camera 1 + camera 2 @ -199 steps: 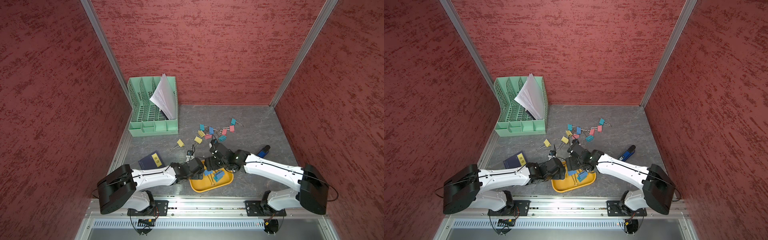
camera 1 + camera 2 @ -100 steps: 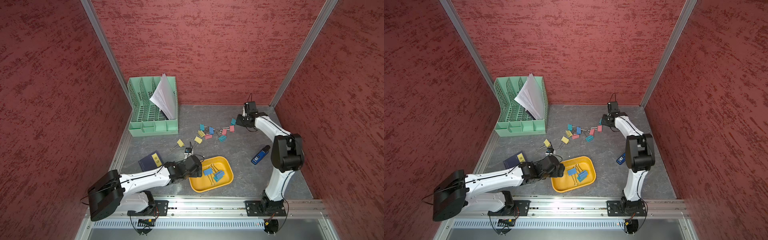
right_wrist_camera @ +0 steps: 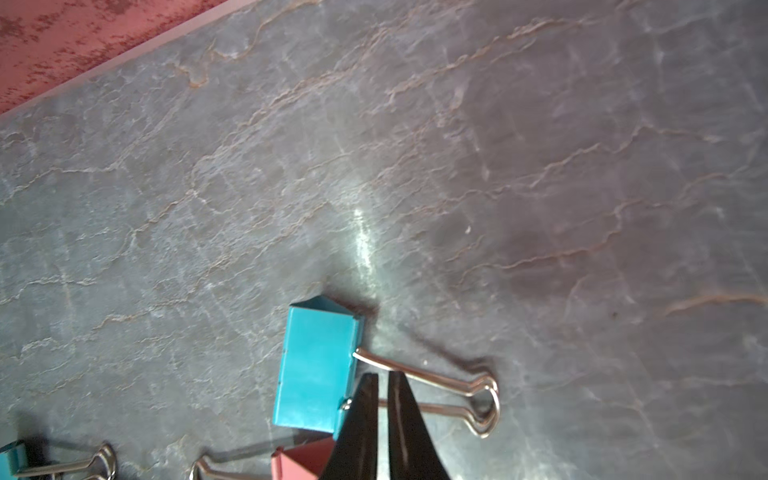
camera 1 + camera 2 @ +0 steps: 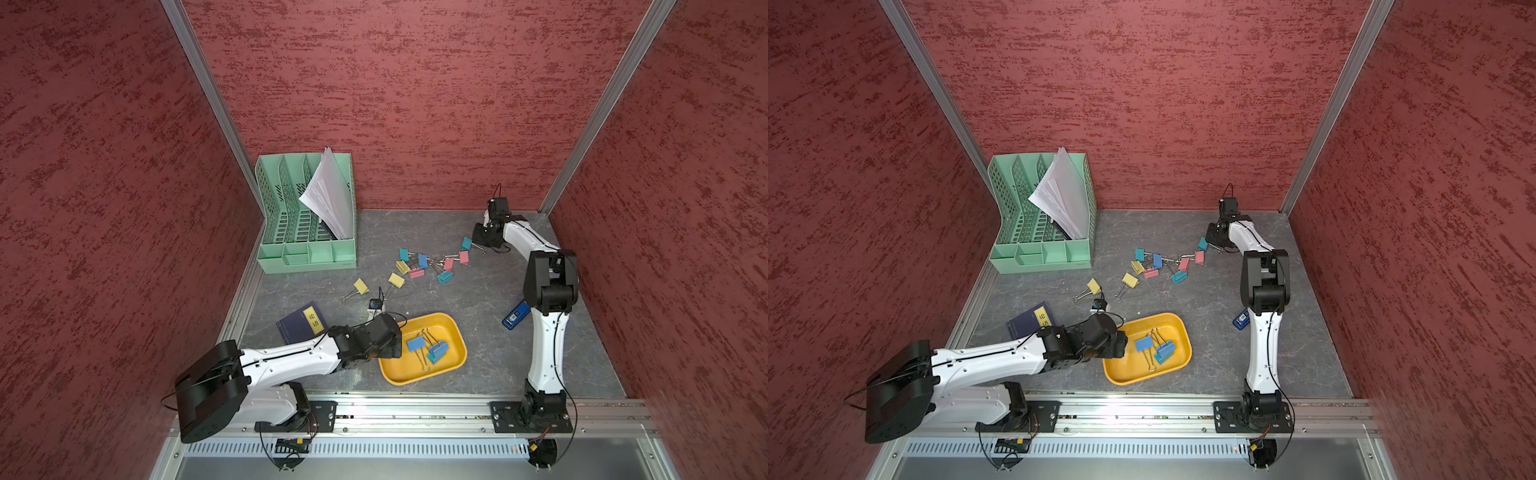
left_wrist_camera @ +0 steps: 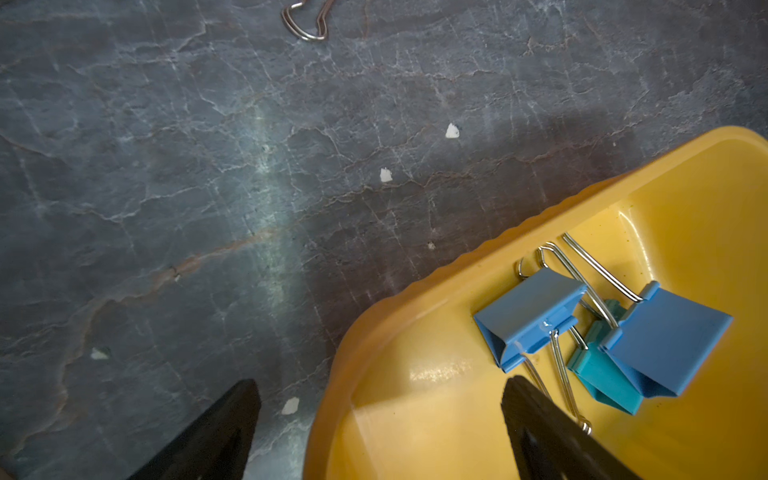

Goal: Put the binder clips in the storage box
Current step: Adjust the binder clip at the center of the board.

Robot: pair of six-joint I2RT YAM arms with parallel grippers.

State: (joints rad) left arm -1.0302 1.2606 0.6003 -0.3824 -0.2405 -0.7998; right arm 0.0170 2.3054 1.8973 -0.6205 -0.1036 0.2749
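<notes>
The yellow storage box [image 4: 415, 380] [image 4: 1142, 380] sits near the front with two blue binder clips [image 5: 532, 316] [image 5: 665, 336] and a teal one [image 5: 598, 374] inside. My left gripper [image 4: 394, 352] [image 5: 380, 384] is open and straddles the box's near corner, holding nothing. Several loose clips [image 4: 415, 266] lie mid-table, and two yellow ones [image 4: 360, 286] [image 4: 397, 280] lie nearer the box. At the far right my right gripper [image 4: 478, 241] [image 3: 383, 376] is shut to a thin slit above the wire handle of a teal clip [image 3: 316, 365] [image 4: 1202, 243], which rests on the table.
A mint green file organizer [image 4: 307, 249] holding papers [image 4: 328, 195] stands at the back left. A dark blue book [image 4: 301, 326] lies left of the box, and a blue stapler [image 4: 515, 315] lies beside the right arm. A pink clip [image 3: 303, 461] lies next to the teal one. Red walls enclose the table.
A second ago both grippers were over the box. The right arm has since swung to the far right clips and shut there. The left gripper has stayed at the box's corner.
</notes>
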